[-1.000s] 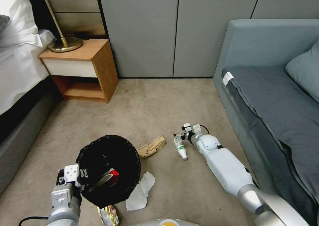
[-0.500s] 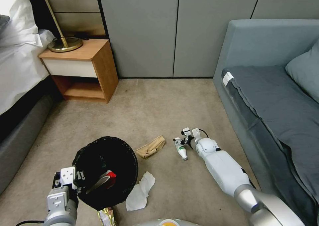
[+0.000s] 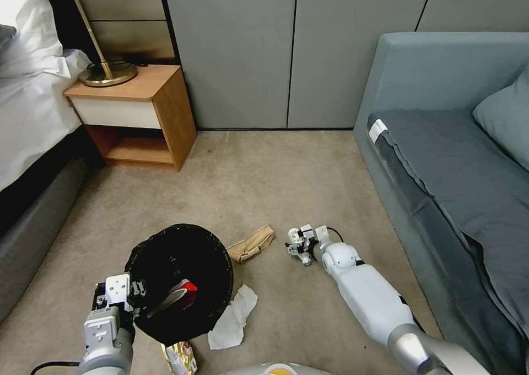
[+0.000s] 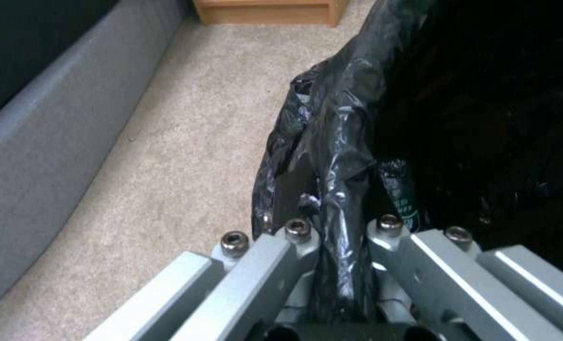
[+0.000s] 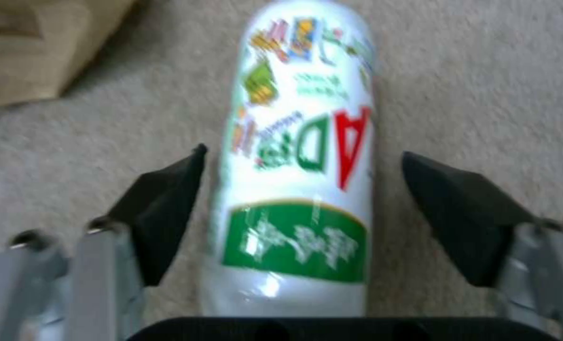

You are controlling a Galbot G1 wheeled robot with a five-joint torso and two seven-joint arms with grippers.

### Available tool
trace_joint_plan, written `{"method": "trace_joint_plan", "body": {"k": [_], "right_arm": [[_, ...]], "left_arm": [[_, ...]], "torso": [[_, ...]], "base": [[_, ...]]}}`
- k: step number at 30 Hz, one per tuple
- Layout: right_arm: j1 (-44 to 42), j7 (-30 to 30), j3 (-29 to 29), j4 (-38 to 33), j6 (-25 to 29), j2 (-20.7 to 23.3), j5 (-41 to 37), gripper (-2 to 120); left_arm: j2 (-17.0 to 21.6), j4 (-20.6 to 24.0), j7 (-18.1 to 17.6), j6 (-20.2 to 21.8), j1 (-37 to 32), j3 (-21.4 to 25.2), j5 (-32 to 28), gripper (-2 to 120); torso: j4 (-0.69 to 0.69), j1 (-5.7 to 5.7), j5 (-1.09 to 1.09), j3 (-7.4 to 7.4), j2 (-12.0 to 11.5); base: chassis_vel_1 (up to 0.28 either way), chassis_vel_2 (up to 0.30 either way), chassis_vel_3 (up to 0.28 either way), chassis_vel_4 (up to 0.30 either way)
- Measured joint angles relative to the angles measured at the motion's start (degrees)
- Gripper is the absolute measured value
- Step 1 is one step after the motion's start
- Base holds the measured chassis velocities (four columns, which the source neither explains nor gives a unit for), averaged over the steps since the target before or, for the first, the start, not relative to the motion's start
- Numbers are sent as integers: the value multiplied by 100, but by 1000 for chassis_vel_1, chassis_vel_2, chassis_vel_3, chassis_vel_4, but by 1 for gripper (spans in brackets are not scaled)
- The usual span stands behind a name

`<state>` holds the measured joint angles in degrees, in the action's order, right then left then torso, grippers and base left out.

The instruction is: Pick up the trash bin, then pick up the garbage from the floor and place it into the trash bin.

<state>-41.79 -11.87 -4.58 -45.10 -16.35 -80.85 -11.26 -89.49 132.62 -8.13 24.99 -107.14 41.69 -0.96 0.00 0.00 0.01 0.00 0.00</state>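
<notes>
My right fingers point(image 5: 300, 213) drawn back over the bottle point(image 5: 297, 156), spread either side — left fingers point(image 4: 335, 246) pinching the trash bin point(image 3: 179, 278) liner, carpet floor point(image 3: 248, 171).

Beige carpet point(image 3: 248, 165), grey sofa point(image 3: 441, 143) (cushioned), nightstand point(image 3: 138, 116).

White bottle point(image 5: 294, 189) with green label and red lettering, black bin liner point(image 3: 182, 276), beige carpet point(image 3: 264, 176)

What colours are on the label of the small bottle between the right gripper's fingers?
Green, red and white on the bottle; the right wrist view shows it best.
</notes>
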Motion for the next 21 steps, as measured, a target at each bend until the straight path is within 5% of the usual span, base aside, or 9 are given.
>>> {"method": "trace_joint_plan", "body": {"k": [10, 21], "right_arm": [[-37, -51, -241, 200, 238, 15, 143, 41], [-82, 2, -266, 48, 289, 63, 140, 34]], "left_arm": [[8, -6, -2, -1, 11, -77, 31, 1], [12, -2, -3, 21, 10, -153, 84, 1]], "torso": [[1, 0, 0, -1, 1], [-1, 0, -1, 0, 0]], "base": [[0, 0, 0, 0], [0, 0, 0, 0]]}}
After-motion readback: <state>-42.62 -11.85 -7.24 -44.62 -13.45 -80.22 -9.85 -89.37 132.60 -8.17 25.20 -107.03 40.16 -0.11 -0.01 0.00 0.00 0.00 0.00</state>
